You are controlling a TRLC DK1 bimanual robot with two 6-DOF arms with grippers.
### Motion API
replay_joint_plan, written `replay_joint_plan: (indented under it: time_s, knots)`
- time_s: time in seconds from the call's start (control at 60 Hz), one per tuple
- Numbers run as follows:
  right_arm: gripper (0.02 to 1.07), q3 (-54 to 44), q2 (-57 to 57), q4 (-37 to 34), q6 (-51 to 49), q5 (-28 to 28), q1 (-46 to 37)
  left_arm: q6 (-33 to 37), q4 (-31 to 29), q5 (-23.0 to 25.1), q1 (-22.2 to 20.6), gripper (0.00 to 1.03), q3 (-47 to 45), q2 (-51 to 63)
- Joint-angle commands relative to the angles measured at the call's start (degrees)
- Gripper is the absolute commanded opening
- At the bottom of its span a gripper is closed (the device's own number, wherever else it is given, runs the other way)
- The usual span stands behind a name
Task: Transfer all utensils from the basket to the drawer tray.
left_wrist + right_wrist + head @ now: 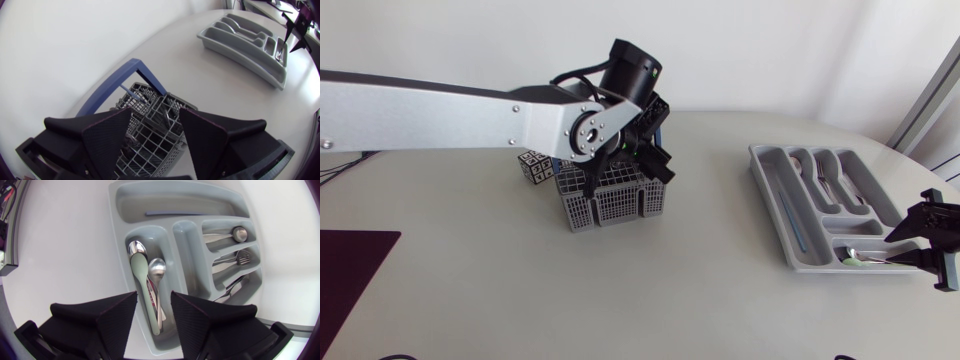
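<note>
The grey wire basket with a blue handle stands mid-table. My left gripper hangs open right above it. Between its fingers the left wrist view looks down into the basket, where a metal utensil and a thin blue stick stand. The grey drawer tray lies at the right and holds spoons and forks. My right gripper is open and empty over the tray's near small compartment, above a green-handled spoon and a metal spoon.
A black-and-white patterned cube sits just behind the basket's left corner. A dark mat covers the table's near left corner. The tray's long compartment holds a blue stick.
</note>
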Motion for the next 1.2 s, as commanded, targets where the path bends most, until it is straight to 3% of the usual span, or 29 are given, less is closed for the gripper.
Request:
replay_joint_plan:
  time_s: [0.0, 0.183, 0.283, 0.483, 0.7, 0.85, 1.183]
  knots:
    - [0.72, -0.2, -2.1, -2.2, 2.5, -0.5, -0.3, 1.3, -1.1, -1.8, -1.4, 0.65, 2.0, 2.7]
    - [0.77, -1.9, -7.1, -7.3, 3.4, -1.6, 0.9, -0.2, -11.3, -6.5, -3.4, 0.64, 10.3, 7.3]
    - [0.77, -3.3, -10.0, -8.5, 3.9, -2.3, 2.0, -1.1, -13.7, -7.9, -3.9, 0.56, 13.0, 8.7]
    - [0.77, -4.1, -14.2, -12.1, 5.4, -4.2, 3.7, -3.6, -20.6, -10.5, -4.0, 0.53, 18.7, 12.2]
    - [0.77, -4.6, -17.4, -14.1, 7.8, -5.6, 6.4, -4.2, -21.6, -11.2, -3.3, 0.42, 20.5, 14.1]
    - [0.77, -6.1, -19.6, -14.1, 8.5, -5.8, 8.1, -4.7, -21.6, -12.5, -2.8, 0.41, 21.3, 15.7]
    - [0.77, -7.0, -21.2, -14.0, 9.6, -6.4, 9.4, -5.2, -21.4, -13.4, -1.9, 0.1, 21.0, 16.7]
